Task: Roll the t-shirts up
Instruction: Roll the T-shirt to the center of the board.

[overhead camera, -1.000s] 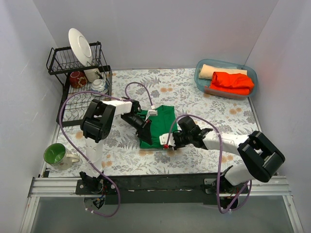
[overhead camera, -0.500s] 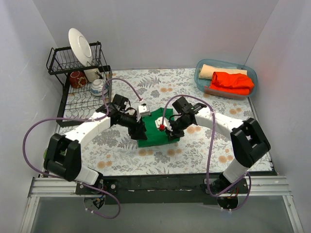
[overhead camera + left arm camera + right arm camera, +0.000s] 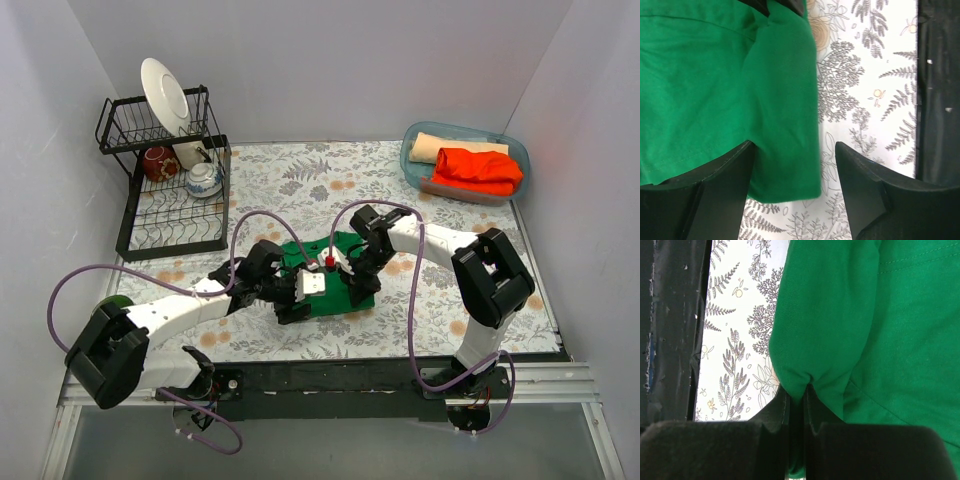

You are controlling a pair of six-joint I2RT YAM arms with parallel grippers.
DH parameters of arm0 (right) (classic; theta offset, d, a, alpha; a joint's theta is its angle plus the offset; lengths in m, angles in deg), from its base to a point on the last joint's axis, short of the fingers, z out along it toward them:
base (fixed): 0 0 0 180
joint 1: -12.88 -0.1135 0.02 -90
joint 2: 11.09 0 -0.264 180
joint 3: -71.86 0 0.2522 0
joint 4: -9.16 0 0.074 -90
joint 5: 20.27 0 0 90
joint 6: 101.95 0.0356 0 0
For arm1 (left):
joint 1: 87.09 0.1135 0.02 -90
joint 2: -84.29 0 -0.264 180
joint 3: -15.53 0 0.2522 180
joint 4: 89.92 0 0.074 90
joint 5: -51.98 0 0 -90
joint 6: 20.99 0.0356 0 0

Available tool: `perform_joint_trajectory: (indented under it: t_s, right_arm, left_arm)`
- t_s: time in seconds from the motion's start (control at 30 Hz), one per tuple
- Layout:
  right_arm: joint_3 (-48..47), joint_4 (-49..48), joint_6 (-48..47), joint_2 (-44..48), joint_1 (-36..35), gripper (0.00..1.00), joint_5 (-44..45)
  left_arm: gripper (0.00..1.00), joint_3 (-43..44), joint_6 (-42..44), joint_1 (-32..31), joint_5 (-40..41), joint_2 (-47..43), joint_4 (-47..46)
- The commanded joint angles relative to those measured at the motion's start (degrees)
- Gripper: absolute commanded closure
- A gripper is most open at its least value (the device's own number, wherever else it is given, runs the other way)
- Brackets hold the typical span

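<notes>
The green shirt (image 3: 352, 288) lies folded at the table's middle. The orange shirt (image 3: 478, 170) and the tan shirt (image 3: 440, 147) sit in the tub (image 3: 408, 150) at 1 o'clock. The risk is that the right gripper (image 3: 797, 405) is clamped on only a small fold, so a pull may slip it free or drag the shirt crooked. The left gripper (image 3: 794, 165), jaws apart, straddles a corner, seemingly without touching it. The left arm reaches in from 8 o'clock, the right from 3 o'clock.

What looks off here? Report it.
Only the green t-shirt: it lies skewed and bunched mid-table, one edge puckered in the shut right claw. Left claw hangs open over its corner. Nothing spilled or damaged.
</notes>
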Motion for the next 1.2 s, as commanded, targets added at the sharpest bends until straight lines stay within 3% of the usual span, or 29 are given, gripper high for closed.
perform_joint_trajectory:
  t_s: [0.0,0.2,0.23,0.33,0.37,0.47,0.63,0.9,1.17]
  right_arm:
    - [-1.8,2.0,0.7,-0.4,0.1,0.99,-2.6]
    - [-0.5,0.7,1.5,-0.6,0.1,0.99,-2.6]
    - [-0.4,0.7,1.6,-0.7,0.1,0.99,-2.6]
    - [0.2,1.2,1.4,-0.8,0.2,0.99,-2.5]
    - [0.2,2.5,1.2,-0.8,0.2,0.99,-2.7]
    - [-1.9,8.1,-1.9,-2.0,0.4,0.99,-4.7]
    - [-7.4,26.6,-11.5,-7.8,1.0,0.99,-9.1]
    - [-9.9,27.0,-11.2,-13.6,1.1,0.99,-10.3]
    - [-20.2,27.2,-8.8,-20.5,0.0,0.98,-14.2]
  left_arm:
    - [0.35,-2.3,0.9,-2.1,5.1,-0.4,-7.9]
    - [0.39,-4.5,2.4,-3.3,5.2,2.1,-9.2]
    - [0.49,-4.3,3.1,-3.3,5.0,2.2,-8.7]
    - [0.61,-1.4,4.2,-3.3,2.4,3.4,-2.6]
    - [0.75,0.0,4.9,-3.3,1.4,4.8,2.8]
    - [1.00,6.4,4.8,-3.1,-2.6,6.8,14.0]
    - [1.00,13.0,8.1,-2.1,-15.3,10.6,32.1]
    - [1.00,13.8,16.1,0.6,-19.5,15.9,42.7]
    - [1.00,10.7,19.3,1.9,-16.8,19.2,40.7]
